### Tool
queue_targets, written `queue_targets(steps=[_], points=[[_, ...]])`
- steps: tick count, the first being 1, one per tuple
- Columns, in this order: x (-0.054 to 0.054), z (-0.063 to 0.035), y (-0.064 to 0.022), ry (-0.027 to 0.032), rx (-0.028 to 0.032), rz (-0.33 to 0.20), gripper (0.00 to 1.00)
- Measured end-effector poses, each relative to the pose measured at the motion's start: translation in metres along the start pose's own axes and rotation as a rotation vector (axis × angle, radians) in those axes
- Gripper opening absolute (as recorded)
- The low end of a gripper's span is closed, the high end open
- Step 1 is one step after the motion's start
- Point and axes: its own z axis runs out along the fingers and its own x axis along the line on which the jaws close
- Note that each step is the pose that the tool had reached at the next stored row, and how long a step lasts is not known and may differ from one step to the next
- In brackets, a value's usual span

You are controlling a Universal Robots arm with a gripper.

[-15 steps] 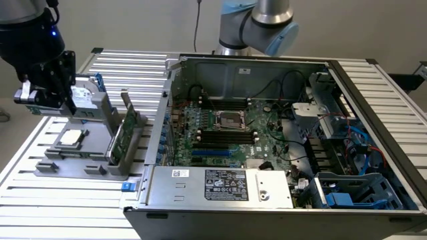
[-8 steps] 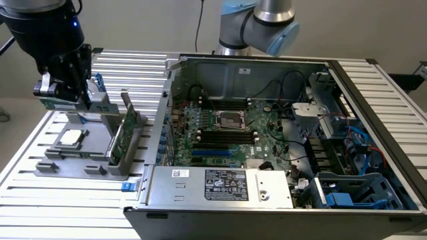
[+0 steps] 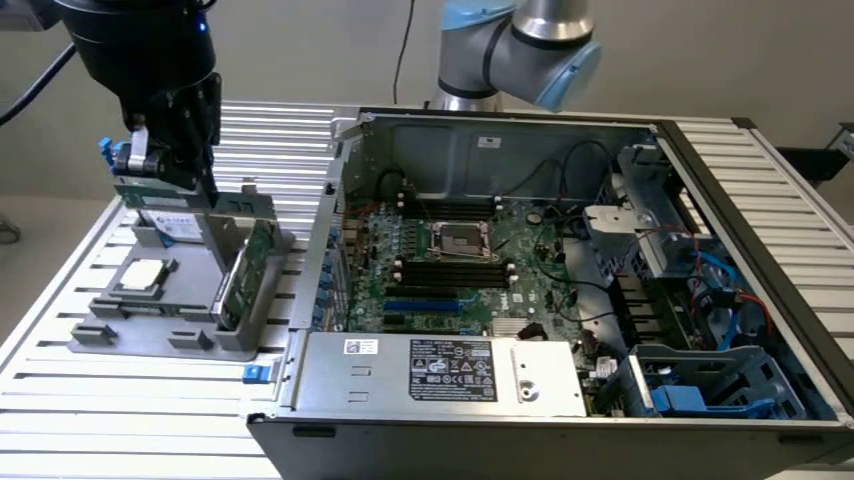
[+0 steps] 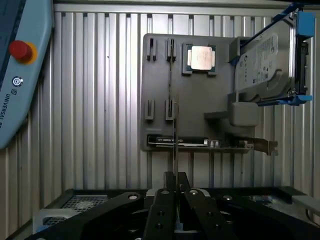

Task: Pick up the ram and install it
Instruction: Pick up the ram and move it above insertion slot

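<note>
Pendant (image 4: 25,75) lettering reads "UNIVERSAL", with the rest cut off. The hard drive (image 4: 262,60) label is illegible. The ram (image 4: 174,145) shows edge-on, its chips indiscernible. The claw (image 4: 175,192) is nearly closed, pinching the ram above the grey fixture (image 4: 200,110), near the table's (image 4: 90,125) edge at the exterior view's left

- Arm joint (image 3: 527,45), behind the computer case (image 3: 561,280), was a silver tube with light-blue caps.
- Gripper (image 4: 174,176) was matt black; its angular fingers (image 4: 161,215) carried small round screws.
- A black cable (image 3: 40,80) trailed from its wrist.
</note>
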Motion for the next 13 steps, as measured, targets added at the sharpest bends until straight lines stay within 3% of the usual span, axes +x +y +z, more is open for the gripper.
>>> queue_targets(steps=[13], points=[[-0.005, -0.0176, -0.0573, 0.0, -0.0029, 0.0, 0.14]])
